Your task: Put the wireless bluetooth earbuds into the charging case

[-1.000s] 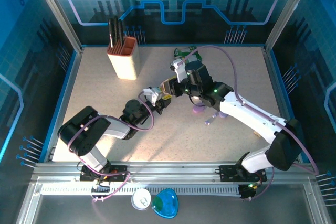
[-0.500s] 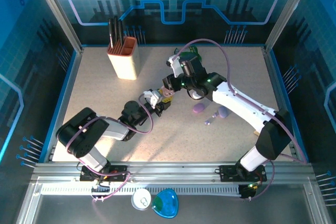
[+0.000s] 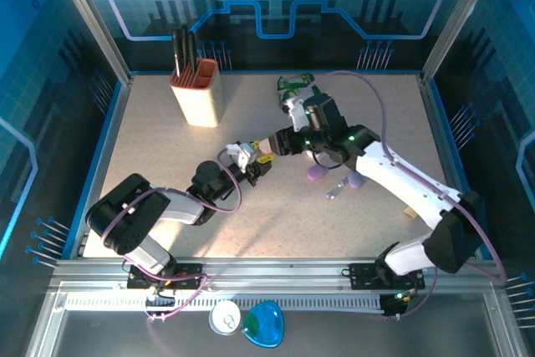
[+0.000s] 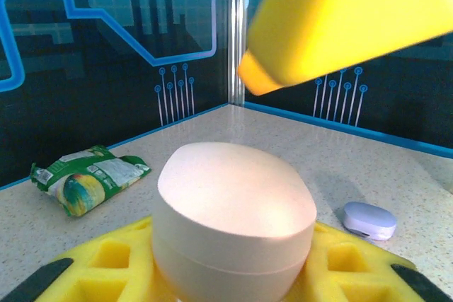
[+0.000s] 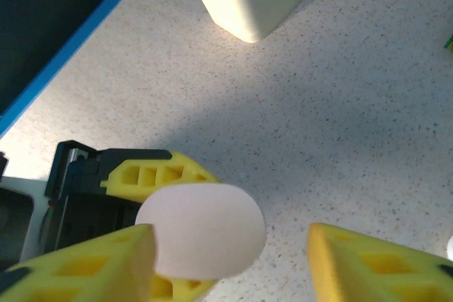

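Earbuds (image 3: 332,196) are honestly hard to make out, they look like a couple of tiny lilac specks lying loose on the table (image 3: 150,140), just beside two lilac cases (image 3: 316,173) right of centre and apart from both grippers. The main action is mid-table: the left gripper (image 3: 253,162) has its jaws closed narrow on a pale pink case (image 4: 233,203), which sits shut between its yellow fingers (image 4: 99,266), rounded top facing up in the left wrist view. The right gripper (image 5: 230,231) is nose to nose with it, jaws standing wide. In its own wrist view the pink case sits in the gap, right up against one finger (image 5: 78,266) with plain table showing between it and the other, so it isn't gripping anything. One of its yellow fingers also hangs over the pink case in the left wrist view. Further back there's a cream holder (image 3: 196,94) with dark handles sticking out, near the far left corner, and a green snack packet (image 4: 88,178) lying flat by the back wall. One lilac case shows closed and flat on the table in the left wrist view
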Robot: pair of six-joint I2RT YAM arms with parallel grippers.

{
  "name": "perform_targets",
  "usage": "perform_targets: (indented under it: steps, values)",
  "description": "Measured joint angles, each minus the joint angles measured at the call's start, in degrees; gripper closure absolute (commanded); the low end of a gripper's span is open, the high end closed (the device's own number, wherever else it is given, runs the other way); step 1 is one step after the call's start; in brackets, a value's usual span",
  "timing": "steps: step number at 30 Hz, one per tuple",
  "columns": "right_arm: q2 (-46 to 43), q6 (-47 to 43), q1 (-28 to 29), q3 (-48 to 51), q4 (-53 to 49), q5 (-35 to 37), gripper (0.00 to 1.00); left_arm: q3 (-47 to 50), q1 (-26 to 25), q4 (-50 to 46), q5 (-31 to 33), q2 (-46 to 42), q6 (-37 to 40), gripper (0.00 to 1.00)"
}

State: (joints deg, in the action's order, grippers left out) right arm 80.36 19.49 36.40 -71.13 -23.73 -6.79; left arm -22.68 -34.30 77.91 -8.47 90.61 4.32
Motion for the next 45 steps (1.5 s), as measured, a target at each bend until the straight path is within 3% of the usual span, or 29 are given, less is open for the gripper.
perform_targets:
  steps: [7,17,27,37,45]
  values:
    - [-5.79,10.91,-6.67,10.78,7.52,-15.69,0.26,0.00,0.00,0.04,-5.05,-1.57,-2.60,0.75]
    - [-5.84,25.00,-8.20,20.11,22.80,-29.92,0.34,-0.11,0.00,0.02,-13.18,-2.32,-5.64,0.74]
    - [-5.95,34.58,-9.66,25.05,35.34,-35.17,0.42,-0.11,0.00,0.42,-15.43,-3.67,-6.40,0.73]
    - [-5.84,38.21,-9.86,26.49,40.59,-37.22,0.46,-1.62,0.00,0.42,-14.73,-3.23,-7.04,0.74]
    - [-5.62,39.89,-10.62,26.67,42.18,-38.40,0.69,-2.99,0.00,0.79,-14.34,-2.27,-7.28,0.73]
